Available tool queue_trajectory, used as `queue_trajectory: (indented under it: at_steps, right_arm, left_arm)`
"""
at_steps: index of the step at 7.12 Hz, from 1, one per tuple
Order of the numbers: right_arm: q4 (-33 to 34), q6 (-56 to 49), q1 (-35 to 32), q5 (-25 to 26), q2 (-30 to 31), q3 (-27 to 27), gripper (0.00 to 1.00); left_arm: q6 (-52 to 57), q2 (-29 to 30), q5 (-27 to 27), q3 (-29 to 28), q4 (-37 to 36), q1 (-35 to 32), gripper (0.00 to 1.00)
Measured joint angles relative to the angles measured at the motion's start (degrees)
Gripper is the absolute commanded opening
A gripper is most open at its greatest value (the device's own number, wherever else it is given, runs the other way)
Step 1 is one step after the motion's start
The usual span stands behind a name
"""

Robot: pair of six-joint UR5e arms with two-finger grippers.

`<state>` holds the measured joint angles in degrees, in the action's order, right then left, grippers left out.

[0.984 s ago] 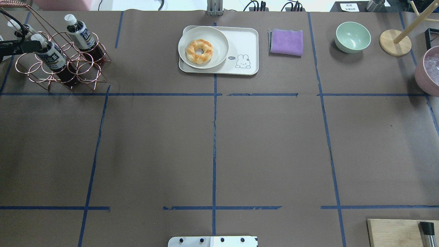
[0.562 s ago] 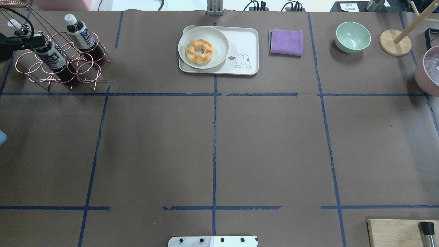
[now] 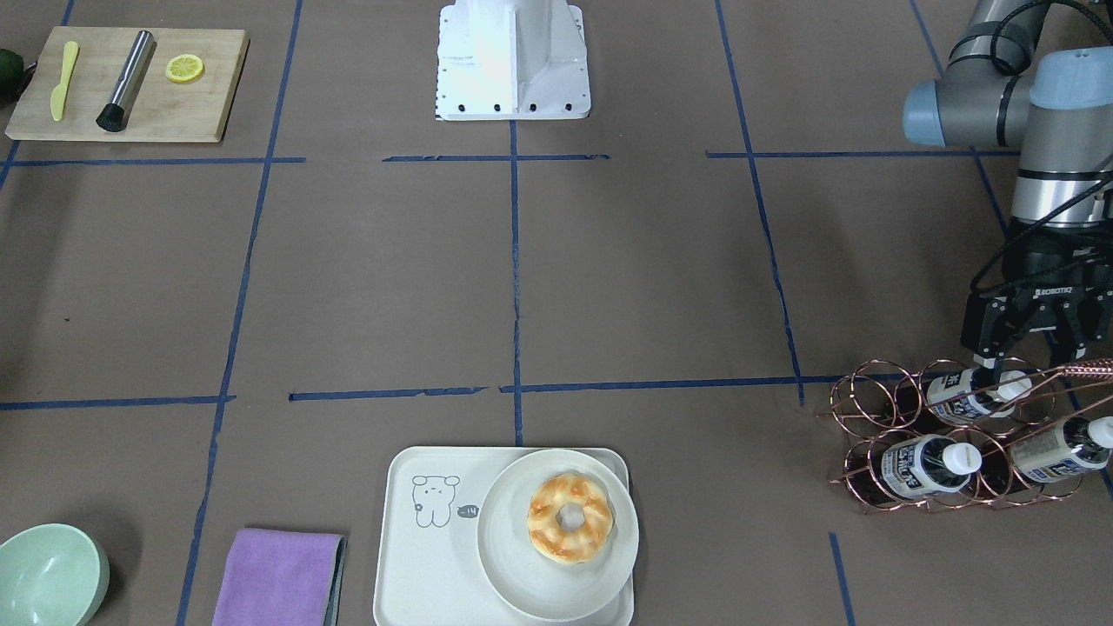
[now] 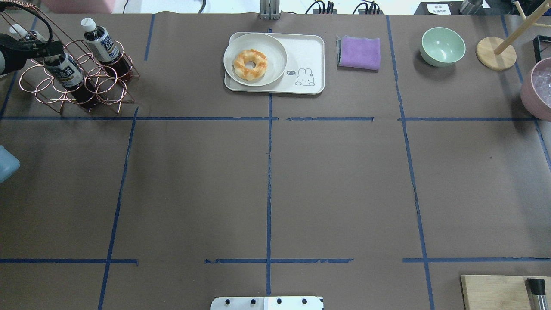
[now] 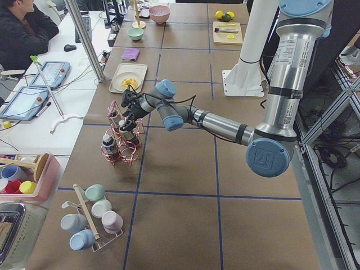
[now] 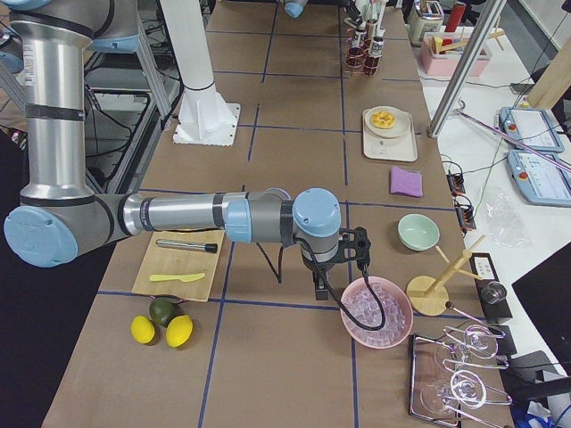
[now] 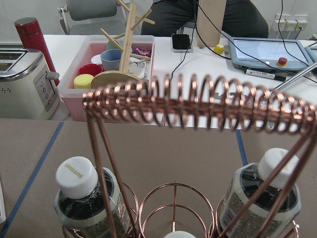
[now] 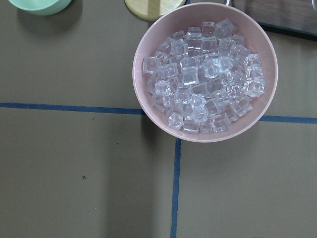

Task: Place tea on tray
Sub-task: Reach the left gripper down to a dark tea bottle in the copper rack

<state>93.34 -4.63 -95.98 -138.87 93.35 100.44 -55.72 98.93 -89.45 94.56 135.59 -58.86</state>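
Note:
Three tea bottles stand upright in a copper wire rack (image 4: 101, 88) at the far left. My left gripper (image 4: 45, 48) is open over the white cap of the middle tea bottle (image 4: 65, 72). In the front view the gripper (image 3: 1024, 367) straddles that bottle's (image 3: 956, 389) cap end. The left wrist view shows the rack's coiled handle (image 7: 198, 104), two bottles and a cap (image 7: 177, 234) at the bottom edge. The cream tray (image 4: 308, 56) sits at the far middle, holding a round plate (image 4: 275, 51) with a doughnut (image 4: 250, 64). My right gripper (image 6: 357, 254) hangs over a pink ice bowl; I cannot tell its state.
A purple cloth (image 4: 360, 52), a green bowl (image 4: 442, 46) and a wooden stand (image 4: 496, 53) lie right of the tray. The pink bowl of ice (image 8: 205, 69) is at the far right. A cutting board (image 3: 126, 83) with tools sits near the robot's right.
My left gripper has moved in from the left edge over the rack and now covers the middle bottle's cap. Nothing else has moved.

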Motion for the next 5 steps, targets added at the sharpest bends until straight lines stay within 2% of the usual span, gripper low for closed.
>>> queue_trajectory:
  at_steps: [5]
  right_arm:
    - [0.0,0.0,0.0,-0.1,0.0,0.0,1.00]
  left_arm:
    - [0.0,0.9,0.1,-1.3,0.1,0.1,0.71]
